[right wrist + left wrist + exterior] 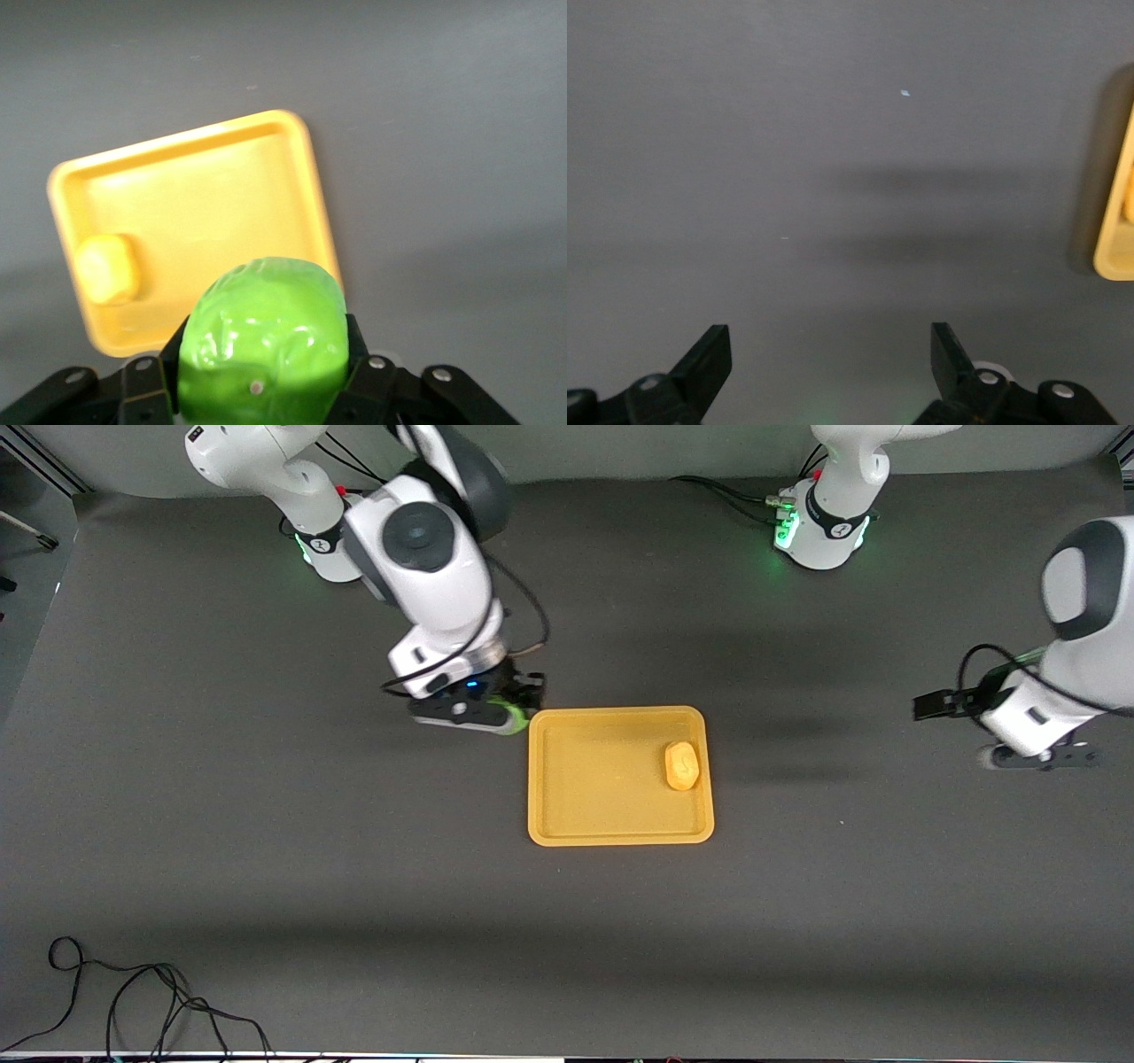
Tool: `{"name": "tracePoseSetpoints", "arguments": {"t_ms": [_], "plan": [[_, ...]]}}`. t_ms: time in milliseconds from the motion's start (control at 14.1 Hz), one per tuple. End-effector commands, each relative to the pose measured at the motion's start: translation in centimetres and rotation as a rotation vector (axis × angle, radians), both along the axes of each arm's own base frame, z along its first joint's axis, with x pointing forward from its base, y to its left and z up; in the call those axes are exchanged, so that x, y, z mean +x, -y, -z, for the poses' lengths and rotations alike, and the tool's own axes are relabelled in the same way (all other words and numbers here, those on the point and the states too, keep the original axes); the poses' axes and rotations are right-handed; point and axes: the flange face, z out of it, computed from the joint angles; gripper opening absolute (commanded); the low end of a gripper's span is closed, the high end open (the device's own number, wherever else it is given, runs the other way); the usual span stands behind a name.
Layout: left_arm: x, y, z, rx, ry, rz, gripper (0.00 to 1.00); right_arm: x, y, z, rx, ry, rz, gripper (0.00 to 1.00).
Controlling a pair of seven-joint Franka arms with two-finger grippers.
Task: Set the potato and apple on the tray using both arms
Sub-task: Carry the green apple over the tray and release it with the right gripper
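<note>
A: Status on the right hand [496, 713]?

B: Clamped on the apple [263, 336], fingers [142, 390] pressed to both sides of it. In the front view only a sliver of green [512, 716] shows under the wrist. The hand is in the air over the tray's [620, 834] corner toward the right arm's end, at the edge closest to the robot bases, half over bare surface [266, 850].

A: Potato?

B: Potato [682, 765] lies inside the tray, against the rim toward the left arm's end. Right wrist view shows it too [107, 268], sitting on the tray floor [221, 204].

A: Left hand?

B: Left hand [833, 363] is spread wide, holding nothing, both fingertips [709, 354] apart with only dark surface [833, 133] between them. In the front view it is at [961, 701], over bare surface well apart from the tray, toward the left arm's end. The tray rim [1118, 212] just shows at the edge of the left wrist view.

A: Anything else on the surface?

B: Loose black cable [133, 1001] at the edge closest to the front camera, toward the right arm's end.
</note>
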Motion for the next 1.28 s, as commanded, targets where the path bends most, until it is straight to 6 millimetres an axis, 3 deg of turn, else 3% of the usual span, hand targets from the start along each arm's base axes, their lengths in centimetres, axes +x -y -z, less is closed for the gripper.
{"name": "tracePoseSetpoints", "arguments": {"t_ms": [0, 142, 425, 567, 638, 709, 992, 1134, 1205], "plan": [[-0.9, 0.6, -2.5, 0.031, 0.098, 0.038, 1.00, 0.9, -7.7, 3.1, -0.010, 0.006, 0.083, 0.42], [-0.9, 1.0, -5.1, 0.037, 0.146, 0.041, 1.00, 0.8, -10.4, 7.1, -0.040, 0.019, 0.109, 0.42], [-2.7, 1.5, -9.8, 0.037, 0.142, 0.047, 1.00, 1.2, -11.8, 15.3, -0.064, 0.053, 0.079, 0.42], [-3.3, 2.0, -10.3, 0.040, 0.146, 0.055, 0.98, 1.5, -12.1, 18.9, -0.059, 0.071, 0.069, 0.42], [-4.1, 2.8, -10.1, 0.043, 0.139, 0.069, 0.92, 1.6, -12.1, 20.5, -0.057, 0.076, 0.067, 0.42], [-4.9, 2.8, -9.8, 0.045, 0.133, 0.069, 0.99, 1.6, -12.1, 21.7, -0.062, 0.085, 0.060, 0.42], [-5.5, 2.6, -10.5, 0.037, 0.122, 0.062, 1.00, 1.7, -11.9, 24.4, -0.068, 0.085, 0.058, 0.44], [-5.8, 2.1, -10.8, 0.028, 0.121, 0.109, 1.00, 2.0, -11.5, 25.0, -0.069, 0.087, 0.061, 0.99], [-6.3, 2.0, -11.2, 0.026, 0.120, 0.126, 1.00, 2.1, -11.5, 24.7, -0.071, 0.094, 0.056, 1.00]]}}
